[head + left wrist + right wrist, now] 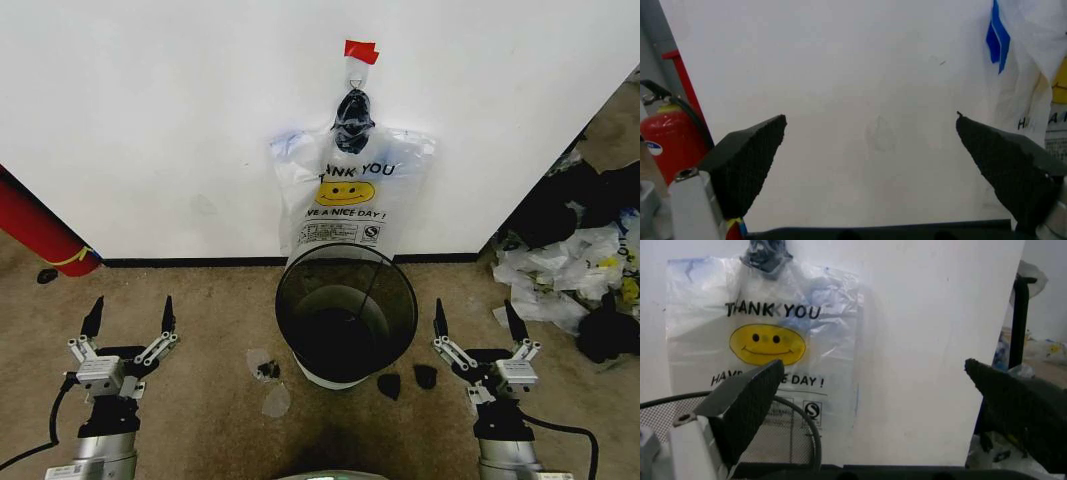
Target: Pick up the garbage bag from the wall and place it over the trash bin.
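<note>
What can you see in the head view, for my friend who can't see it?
A smiley garbage bag hangs on the white wall right above a dark trash bin. The left gripper and right gripper wait low on either side, jaws open.

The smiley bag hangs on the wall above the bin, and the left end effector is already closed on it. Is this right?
Not quite. The bag does hang on the wall above the bin, but the head view shows the left end effector open, low beside the bin, apart from the bag.
</note>
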You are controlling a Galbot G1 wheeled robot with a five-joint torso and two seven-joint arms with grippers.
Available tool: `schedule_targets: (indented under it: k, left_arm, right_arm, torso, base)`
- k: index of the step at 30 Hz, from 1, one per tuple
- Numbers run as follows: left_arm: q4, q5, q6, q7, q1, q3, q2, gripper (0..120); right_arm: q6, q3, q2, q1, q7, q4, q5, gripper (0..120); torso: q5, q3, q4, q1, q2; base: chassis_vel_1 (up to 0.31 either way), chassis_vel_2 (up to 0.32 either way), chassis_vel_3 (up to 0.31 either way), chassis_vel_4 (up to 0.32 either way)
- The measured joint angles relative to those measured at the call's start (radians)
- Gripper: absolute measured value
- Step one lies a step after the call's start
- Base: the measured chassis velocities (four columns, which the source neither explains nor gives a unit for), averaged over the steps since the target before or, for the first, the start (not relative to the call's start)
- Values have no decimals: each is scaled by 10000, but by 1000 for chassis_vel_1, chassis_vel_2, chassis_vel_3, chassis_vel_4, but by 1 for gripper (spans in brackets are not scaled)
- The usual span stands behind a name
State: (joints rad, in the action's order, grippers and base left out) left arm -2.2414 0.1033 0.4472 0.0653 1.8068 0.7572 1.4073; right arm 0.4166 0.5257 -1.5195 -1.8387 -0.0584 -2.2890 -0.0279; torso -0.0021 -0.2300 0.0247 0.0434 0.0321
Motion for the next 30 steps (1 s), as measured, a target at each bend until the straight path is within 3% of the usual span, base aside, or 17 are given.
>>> schedule_targets:
  k: [8, 13, 20, 30]
  left_arm:
    - [-28, -47, -43, 12, -54, 87, 13, 100]
    - [51, -25, -118, 13, -128, 95, 2, 100]
    - [338, -80, -150, 10, -240, 101, -82, 100]
    - [139, -386, -73, 64, 52, 353, 485, 100]
  right_arm:
    - [-384, -226, 205, 385, 186, 282, 521, 100]
    - [-930, -524, 943, 1085, 834, 653, 2231, 100]
    - [-2527, -1539, 2398, 4167, 1192, 1575, 5137, 100]
    - [-3831, -3007, 2914, 7512, 1001, 2581, 7831, 100]
  torso:
    - [0, 0, 1, 0, 0]
    - [3, 0, 1, 0, 0]
    - [-2, -2, -1, 1, 0]
    - [0, -2, -3, 1, -1]
  base:
    - [0, 0, 0, 0]
    - [0, 0, 0, 0]
    - [0, 0, 0, 0]
    - [0, 0, 0, 0]
